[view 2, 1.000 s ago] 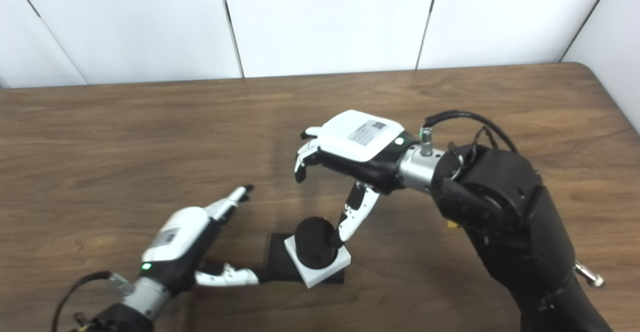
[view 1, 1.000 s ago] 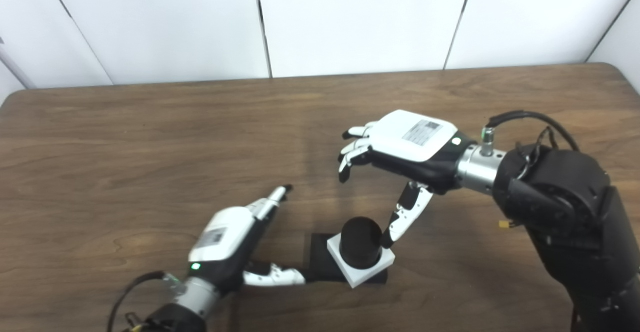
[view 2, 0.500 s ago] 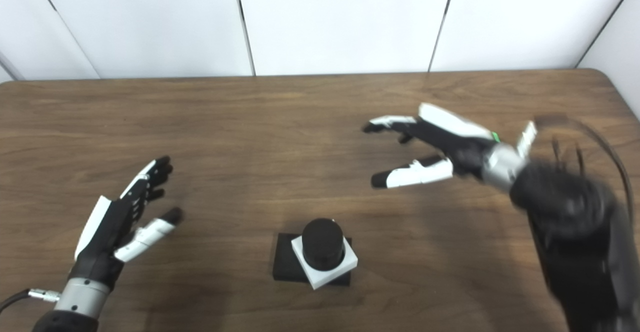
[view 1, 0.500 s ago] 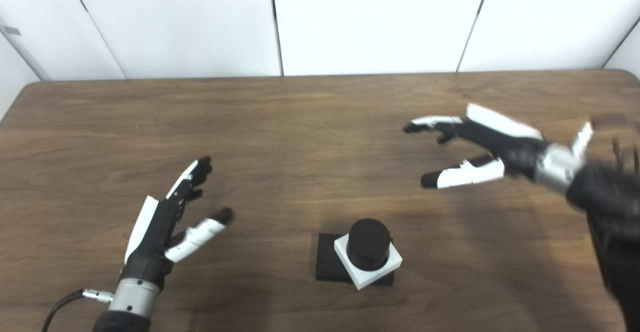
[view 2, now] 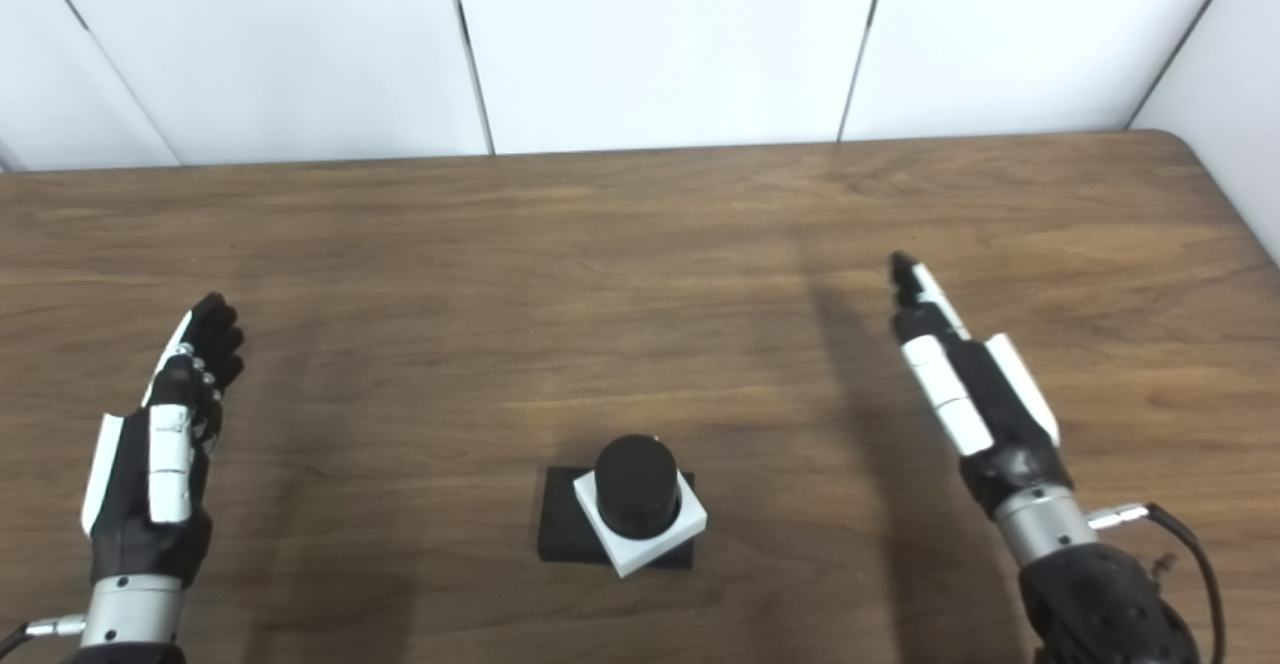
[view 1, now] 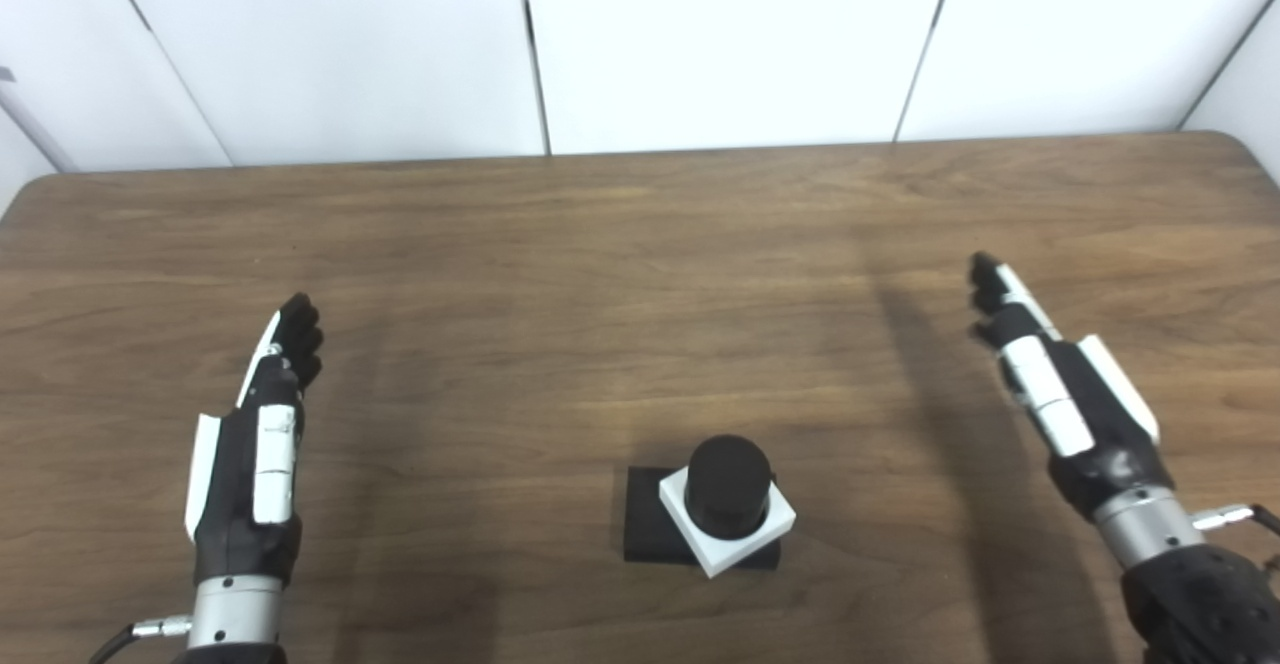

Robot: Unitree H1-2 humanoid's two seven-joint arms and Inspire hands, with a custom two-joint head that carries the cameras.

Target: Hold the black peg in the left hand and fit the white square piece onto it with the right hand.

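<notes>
The black peg (view 1: 728, 484) stands upright on its flat black base (view 1: 645, 529) near the table's front middle. The white square piece (view 1: 762, 534) sits around the peg, turned a little askew on the base. My left hand (view 1: 252, 454) rests far to the left of it, open, fingers straight and pointing away from me, holding nothing. My right hand (view 1: 1060, 399) is far to the right, open as well, fingers stretched forward, nothing in it. Neither hand touches the peg or the piece.
The brown wooden table (view 1: 600, 274) runs back to a white panelled wall (view 1: 720, 34). Its rounded right rear corner (view 2: 1165, 144) shows at the upper right. Nothing else lies on the tabletop.
Both hands have let go and drawn back from the peg assembly to the sides, fingers straightened. The peg with the white piece on it stays where it was. The camera view shifted slightly.
</notes>
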